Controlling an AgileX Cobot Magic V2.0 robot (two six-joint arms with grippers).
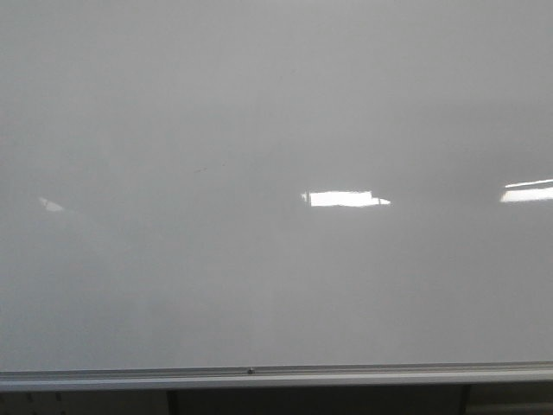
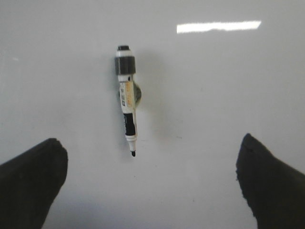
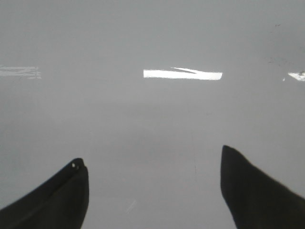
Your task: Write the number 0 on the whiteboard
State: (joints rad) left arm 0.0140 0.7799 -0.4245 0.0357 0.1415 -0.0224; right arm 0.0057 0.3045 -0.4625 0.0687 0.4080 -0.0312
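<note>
The whiteboard (image 1: 259, 277) is glossy grey-white and fills the front view, with a silver rail (image 1: 276, 375) along its lower edge. No number 0 shows on it in any view. In the left wrist view a black-and-white marker (image 2: 127, 98) lies on the board (image 2: 214, 95), uncapped, its black tip towards my left gripper (image 2: 150, 143). That gripper is open and empty, fingers wide apart, a little short of the marker tip. My right gripper (image 3: 152, 162) is open and empty over bare board (image 3: 152, 119). Neither gripper shows in the front view.
Bright rectangular light reflections (image 1: 344, 199) lie on the board, with another at the right edge (image 1: 527, 192). A dark gap (image 1: 311, 402) runs below the rail. Faint smudges mark the board in the right wrist view (image 3: 279, 61).
</note>
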